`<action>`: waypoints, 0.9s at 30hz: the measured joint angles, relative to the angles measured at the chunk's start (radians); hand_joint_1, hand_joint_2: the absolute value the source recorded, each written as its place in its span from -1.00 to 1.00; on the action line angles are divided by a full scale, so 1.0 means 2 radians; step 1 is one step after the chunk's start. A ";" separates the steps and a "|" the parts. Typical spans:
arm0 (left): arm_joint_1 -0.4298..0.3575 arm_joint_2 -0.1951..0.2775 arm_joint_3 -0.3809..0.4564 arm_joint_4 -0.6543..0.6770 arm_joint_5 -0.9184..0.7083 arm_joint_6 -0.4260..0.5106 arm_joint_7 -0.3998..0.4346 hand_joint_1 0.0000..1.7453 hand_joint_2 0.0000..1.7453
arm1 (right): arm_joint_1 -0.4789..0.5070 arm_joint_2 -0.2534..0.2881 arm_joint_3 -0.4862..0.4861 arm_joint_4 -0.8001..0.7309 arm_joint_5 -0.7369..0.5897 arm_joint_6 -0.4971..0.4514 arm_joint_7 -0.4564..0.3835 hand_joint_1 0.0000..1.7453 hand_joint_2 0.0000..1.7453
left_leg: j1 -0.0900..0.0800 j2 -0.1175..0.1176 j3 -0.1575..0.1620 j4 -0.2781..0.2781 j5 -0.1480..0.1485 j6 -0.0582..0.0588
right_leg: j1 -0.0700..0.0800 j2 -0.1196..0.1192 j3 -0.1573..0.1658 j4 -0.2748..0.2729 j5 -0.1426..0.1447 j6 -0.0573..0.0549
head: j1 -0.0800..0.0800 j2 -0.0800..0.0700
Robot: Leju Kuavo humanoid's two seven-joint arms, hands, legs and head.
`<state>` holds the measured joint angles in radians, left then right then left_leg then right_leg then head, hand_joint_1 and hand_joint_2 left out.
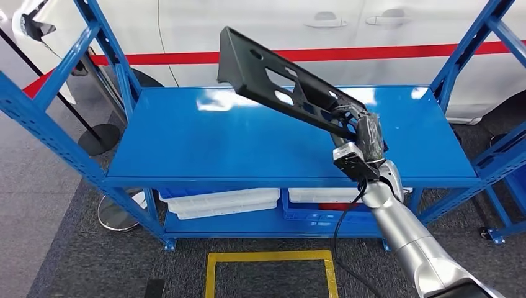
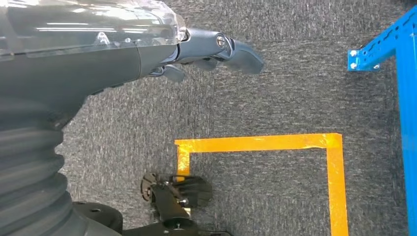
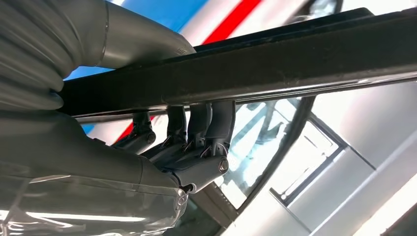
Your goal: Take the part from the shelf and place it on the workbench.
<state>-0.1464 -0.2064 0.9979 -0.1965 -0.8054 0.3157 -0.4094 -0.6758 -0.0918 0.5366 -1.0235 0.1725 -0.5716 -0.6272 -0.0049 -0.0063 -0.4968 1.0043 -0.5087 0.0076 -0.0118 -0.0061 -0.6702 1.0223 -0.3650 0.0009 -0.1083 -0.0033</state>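
Note:
The part (image 1: 273,84) is a long flat black plastic panel with several cut-outs. My right hand (image 1: 363,133) grips its near end and holds it tilted in the air above the blue shelf top (image 1: 205,143), the far end pointing up and left. In the right wrist view the dark fingers (image 3: 196,135) wrap around the black part (image 3: 295,59). My left hand (image 2: 211,51) hangs over the grey carpet, fingers loosely curled with nothing in them.
The blue steel rack (image 1: 446,77) has uprights at both sides and white trays (image 1: 220,202) on its lower level. A white car and a red barrier belt stand behind it. A yellow tape square (image 1: 271,273) marks the carpet in front.

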 joint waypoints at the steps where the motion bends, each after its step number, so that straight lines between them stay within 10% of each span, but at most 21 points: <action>1: 0.000 0.000 0.000 0.000 0.000 0.000 0.000 -1.00 1.00 | 0.010 0.000 -0.001 -0.010 -0.011 0.001 -0.003 1.00 1.00 | 0.000 0.000 -0.002 -0.002 0.004 0.002 | 0.000 0.000 0.000 -0.002 0.004 0.004 | 0.000 0.000; 4: 0.000 -0.001 0.000 0.000 0.000 0.000 0.001 -1.00 1.00 | 0.044 -0.003 -0.007 -0.041 -0.035 0.008 -0.013 1.00 1.00 | 0.004 0.002 -0.011 -0.012 0.024 0.012 | -0.001 0.002 -0.010 0.014 -0.020 0.011 | 0.000 0.000; 8: 0.000 -0.001 0.000 0.000 0.001 0.000 0.003 -1.00 1.00 | 0.091 -0.002 -0.016 -0.080 -0.052 0.018 -0.022 1.00 1.00 | 0.004 0.003 -0.039 -0.011 0.046 0.015 | -0.003 0.003 -0.037 0.132 -0.095 0.017 | 0.000 0.000; 11: 0.002 -0.002 0.000 0.000 0.002 0.000 0.005 -1.00 1.00 | 0.131 0.005 -0.023 -0.117 -0.053 0.020 -0.025 1.00 1.00 | 0.004 0.003 -0.061 -0.003 0.056 0.011 | -0.005 0.003 0.007 0.104 -0.066 0.018 | 0.000 0.000; 15: 0.001 -0.003 0.000 0.000 0.000 0.001 0.007 -1.00 1.00 | 0.156 0.015 -0.032 -0.157 -0.051 0.021 -0.023 1.00 1.00 | 0.002 0.003 -0.078 0.008 0.067 0.000 | 0.000 0.005 0.074 0.003 -0.074 0.007 | -0.002 0.000; 18: 0.003 -0.003 0.000 0.000 0.000 0.001 0.009 -1.00 1.00 | 0.167 0.020 -0.039 -0.175 -0.050 0.022 -0.019 1.00 1.00 | 0.004 0.002 -0.084 0.014 0.065 -0.009 | 0.000 0.003 0.064 0.001 -0.062 -0.007 | -0.002 0.000; 23: 0.004 -0.003 0.000 0.000 -0.001 -0.001 0.011 -1.00 1.00 | 0.180 0.027 -0.049 -0.197 -0.048 0.023 -0.016 1.00 1.00 | 0.007 0.002 -0.115 0.113 -0.028 -0.017 | 0.000 0.000 0.038 0.000 -0.039 -0.016 | -0.002 0.000; 27: 0.004 -0.003 0.000 0.000 -0.001 -0.001 0.011 -1.00 1.00 | 0.181 0.027 -0.049 -0.198 -0.048 0.023 -0.016 1.00 1.00 | 0.007 0.002 -0.117 0.121 -0.032 -0.017 | 0.000 0.000 0.036 0.000 -0.038 -0.017 | -0.002 0.000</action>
<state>-0.1390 -0.2132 0.9979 -0.1965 -0.8080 0.3143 -0.3880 -0.3141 -0.0382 0.4387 -1.4191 0.0767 -0.5260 -0.6583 0.0089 -0.0016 -0.7305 1.2466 -0.5724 -0.0261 -0.0116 -0.0052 -0.5983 1.0224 -0.4408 -0.0322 -0.1129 -0.0031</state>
